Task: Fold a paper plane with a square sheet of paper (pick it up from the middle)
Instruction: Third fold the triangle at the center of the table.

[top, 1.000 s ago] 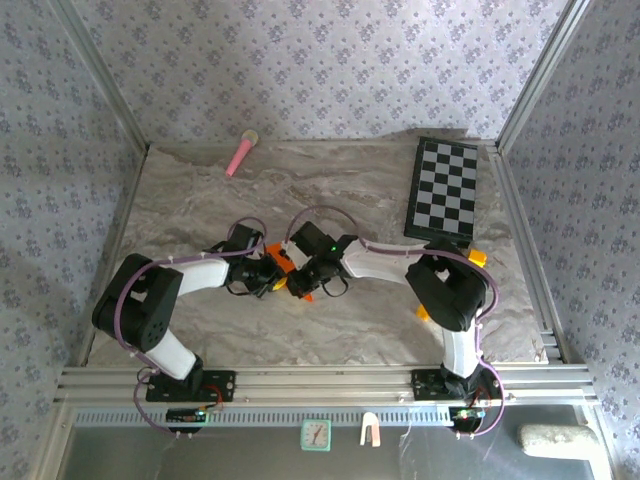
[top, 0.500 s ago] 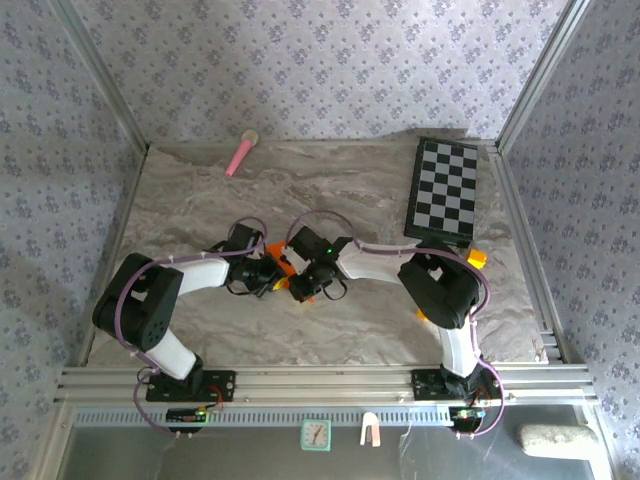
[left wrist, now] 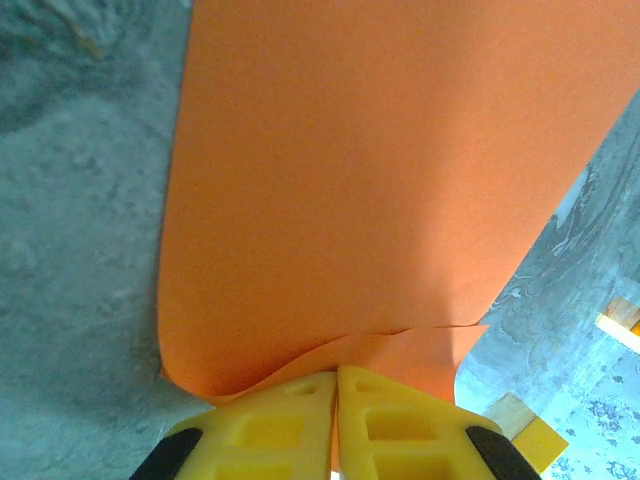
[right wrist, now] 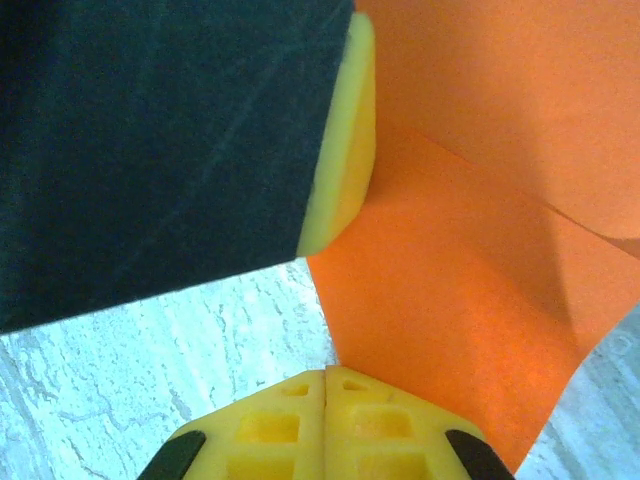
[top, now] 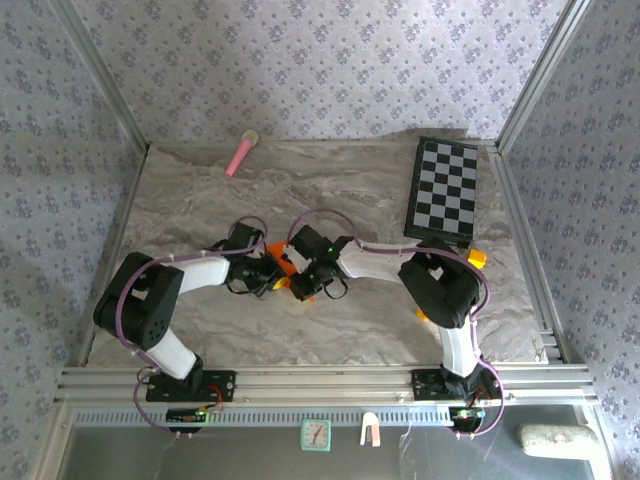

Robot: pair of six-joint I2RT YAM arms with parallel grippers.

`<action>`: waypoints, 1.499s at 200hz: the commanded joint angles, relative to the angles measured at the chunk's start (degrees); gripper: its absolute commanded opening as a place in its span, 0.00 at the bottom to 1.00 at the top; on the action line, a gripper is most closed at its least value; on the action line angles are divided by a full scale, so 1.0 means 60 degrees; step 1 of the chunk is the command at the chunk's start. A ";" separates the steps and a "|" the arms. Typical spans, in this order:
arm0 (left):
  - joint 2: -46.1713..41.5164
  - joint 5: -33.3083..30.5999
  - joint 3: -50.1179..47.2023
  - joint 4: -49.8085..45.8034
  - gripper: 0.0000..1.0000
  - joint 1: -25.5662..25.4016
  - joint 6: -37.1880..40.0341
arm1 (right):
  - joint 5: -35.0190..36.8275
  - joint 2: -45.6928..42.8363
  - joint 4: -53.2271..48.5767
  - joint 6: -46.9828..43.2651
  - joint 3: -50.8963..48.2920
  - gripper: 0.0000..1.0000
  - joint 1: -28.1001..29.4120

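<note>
Left pincer [left wrist: 337, 375]: fingers pressed together, pinching curled edge of square sheet of paper [left wrist: 380, 180]. Right pincer [right wrist: 325, 375]: likewise clamped tight on sheet's lower edge, beside creased, overlapping flap. Sheet at middle of counter [top: 200, 190], between both pincer tips. Pink stick [top: 241, 153], checkerboard [top: 443, 190]: far edge, well apart.

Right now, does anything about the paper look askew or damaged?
No tear shows, but the orange sheet bulges in a loose curl beside the left end effector instead of lying creased flat. The right end effector pinches it too.
</note>
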 commanded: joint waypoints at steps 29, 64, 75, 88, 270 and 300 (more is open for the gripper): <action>0.0504 -0.0544 -0.0075 -0.0954 0.10 0.0064 0.0259 | -0.0347 0.0163 0.0127 -0.0028 -0.0280 0.04 -0.0197; 0.0511 -0.0528 -0.0073 -0.0953 0.10 0.0079 0.0283 | -0.0513 0.0105 0.0306 0.0001 -0.0732 0.04 -0.0257; 0.0509 -0.0535 -0.0048 -0.0951 0.10 0.0078 0.0274 | -0.0515 0.0110 0.0292 0.0001 -0.0738 0.04 -0.0265; 0.0509 -0.0536 -0.0034 -0.0969 0.10 0.0078 0.0291 | -0.0513 0.0090 0.0325 0.0001 -0.0771 0.04 -0.0286; 0.0670 -0.0179 0.0207 -0.0755 0.10 0.0283 0.0976 | -0.0891 -0.0382 0.0508 -0.0050 -0.1730 0.06 -0.0515; 0.0427 0.0259 0.0498 -0.0408 0.13 0.0348 0.1790 | -0.1017 -0.0102 0.0615 0.0114 -0.1773 0.05 -0.0532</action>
